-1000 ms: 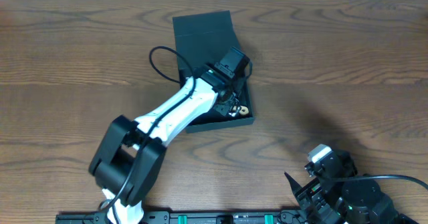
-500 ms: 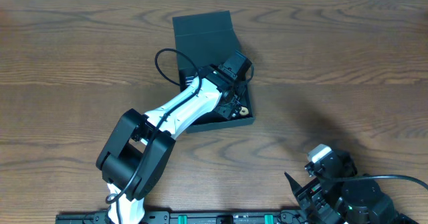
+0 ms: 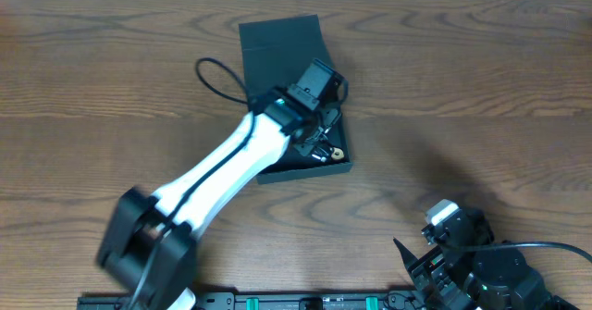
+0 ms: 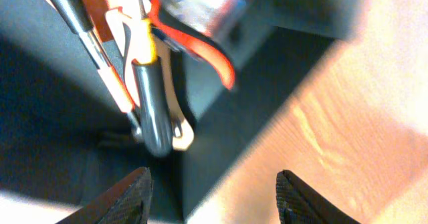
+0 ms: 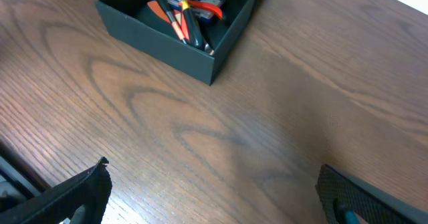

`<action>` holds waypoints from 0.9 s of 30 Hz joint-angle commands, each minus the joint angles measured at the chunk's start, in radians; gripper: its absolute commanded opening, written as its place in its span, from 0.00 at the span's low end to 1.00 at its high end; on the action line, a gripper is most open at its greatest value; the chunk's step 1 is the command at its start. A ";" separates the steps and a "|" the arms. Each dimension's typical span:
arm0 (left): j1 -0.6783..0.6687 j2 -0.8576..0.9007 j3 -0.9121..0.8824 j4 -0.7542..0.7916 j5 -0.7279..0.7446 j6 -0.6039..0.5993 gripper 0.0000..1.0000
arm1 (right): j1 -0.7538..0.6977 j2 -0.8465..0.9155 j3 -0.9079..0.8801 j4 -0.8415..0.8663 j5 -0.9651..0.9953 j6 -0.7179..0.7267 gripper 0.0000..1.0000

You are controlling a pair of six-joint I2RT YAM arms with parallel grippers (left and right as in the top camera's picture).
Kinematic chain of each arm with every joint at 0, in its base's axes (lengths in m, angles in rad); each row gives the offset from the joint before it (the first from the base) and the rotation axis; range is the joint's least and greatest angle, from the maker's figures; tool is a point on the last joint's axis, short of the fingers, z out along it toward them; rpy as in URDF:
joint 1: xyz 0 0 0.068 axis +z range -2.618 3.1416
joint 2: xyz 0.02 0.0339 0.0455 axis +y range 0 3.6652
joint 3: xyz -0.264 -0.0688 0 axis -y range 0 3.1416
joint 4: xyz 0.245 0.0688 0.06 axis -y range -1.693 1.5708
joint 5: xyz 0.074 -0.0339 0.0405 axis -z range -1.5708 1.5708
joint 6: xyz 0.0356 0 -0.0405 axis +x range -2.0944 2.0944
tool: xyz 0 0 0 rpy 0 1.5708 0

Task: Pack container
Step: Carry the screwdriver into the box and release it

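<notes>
The container [image 3: 305,171], a dark matte box with its flap lid [image 3: 280,43] folded back, lies at the table's middle. Inside lie several hand tools [image 4: 150,97]: a grey handle, orange shafts and a red-handled one. My left gripper [image 3: 321,125] hovers over the box's right side, open, with nothing between its fingertips [image 4: 134,196]; in the left wrist view the gripper [image 4: 214,197] straddles the box wall [image 4: 261,97]. My right gripper [image 5: 214,190] stands wide open over bare wood, well short of the container [image 5: 167,47] and its tools [image 5: 184,13].
The right arm [image 3: 476,268] sits folded at the table's near right corner. The left arm's white link [image 3: 222,171] stretches diagonally from the near left edge to the box. A black cable [image 3: 217,79] loops beside the lid.
The left gripper's jaws have gone from nearly shut to open above the tools in the box, and the left arm's lower links have swung left. The right arm stays still.
</notes>
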 commanded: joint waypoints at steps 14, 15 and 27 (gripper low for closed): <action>-0.002 -0.363 0.020 -0.108 -0.022 0.473 0.99 | -0.006 -0.004 -0.001 0.000 0.005 0.014 0.99; -0.002 -0.368 0.020 -0.119 -0.021 0.473 0.99 | -0.006 -0.004 -0.001 0.000 0.005 0.014 0.99; -0.001 -0.370 0.019 -0.220 -0.020 0.473 0.99 | -0.006 -0.004 -0.001 0.040 0.001 0.015 0.99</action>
